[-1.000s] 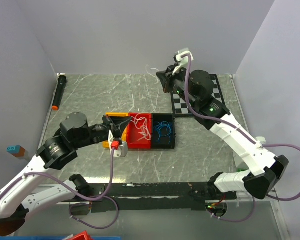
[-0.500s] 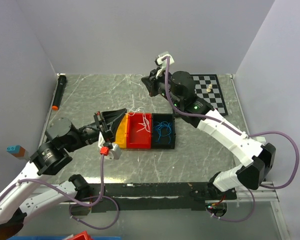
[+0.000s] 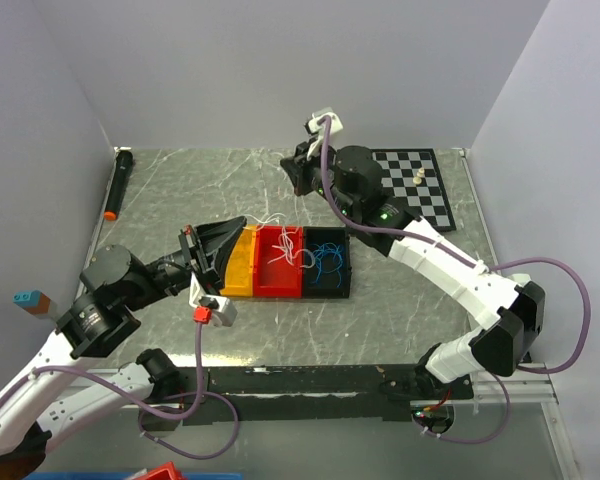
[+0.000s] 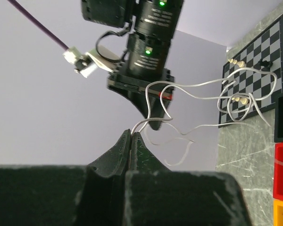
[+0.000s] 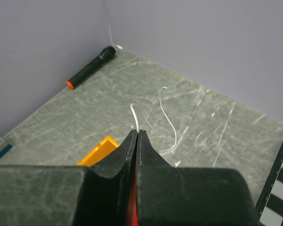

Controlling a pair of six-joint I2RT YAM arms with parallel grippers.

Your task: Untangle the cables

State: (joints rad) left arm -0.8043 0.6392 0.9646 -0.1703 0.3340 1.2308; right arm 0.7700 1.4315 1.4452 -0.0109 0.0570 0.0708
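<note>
Nearest, the left gripper (image 4: 132, 137) is pinched closed on one end of a white cable (image 4: 198, 85), held up in the air. Beyond it, blue cables (image 3: 327, 262) lie by themselves in the black bin (image 3: 348, 266), while more white strands (image 3: 285, 258) hang in the air. Farthest, the right gripper (image 5: 137, 136) is clamped on a white wire too. By the look of it, sorting is partly done, and the looped white cable between the grippers needs pulling apart.

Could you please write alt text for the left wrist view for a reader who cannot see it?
The left end effector, shut, pinches white cables whose loose loops stretch through the air to the right end effector above, also shut on them. A chessboard with pieces lies at right.
</note>
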